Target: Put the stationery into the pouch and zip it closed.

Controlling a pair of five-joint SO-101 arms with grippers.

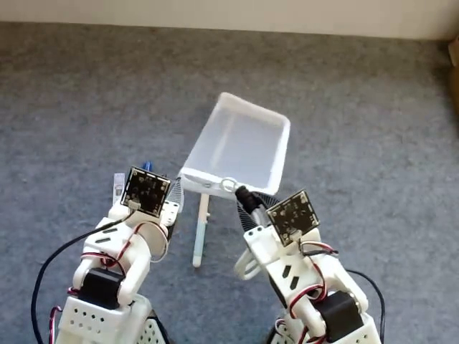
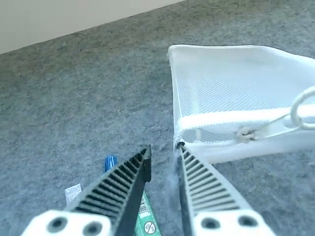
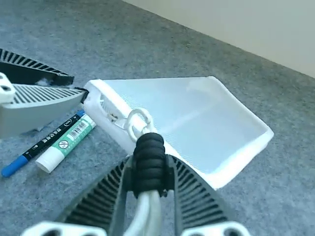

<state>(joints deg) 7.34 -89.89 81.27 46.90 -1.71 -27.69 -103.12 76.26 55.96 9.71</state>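
High view: the white mesh pouch (image 1: pixel 244 143) sits on grey carpet (image 1: pixel 86 107) ahead of both arms. Its near edge passes over the far end of a pink and light-blue pen that lies between the arms. The right gripper (image 1: pixel 249 206) is just behind the zip ring (image 1: pixel 228 185). Left wrist view: the left gripper (image 2: pixel 164 150) sits at the pouch's near corner; whether it grips that corner cannot be told. The slider (image 2: pixel 243 132) stands a little way along the zip from this corner, linked to the ring. Right wrist view: the right gripper is clamped on a black ribbed pull (image 3: pixel 149 147) tied to the ring. Another pen (image 3: pixel 42 142) and a green-labelled glue stick lie side by side on the carpet, outside the pouch, beneath the left gripper.
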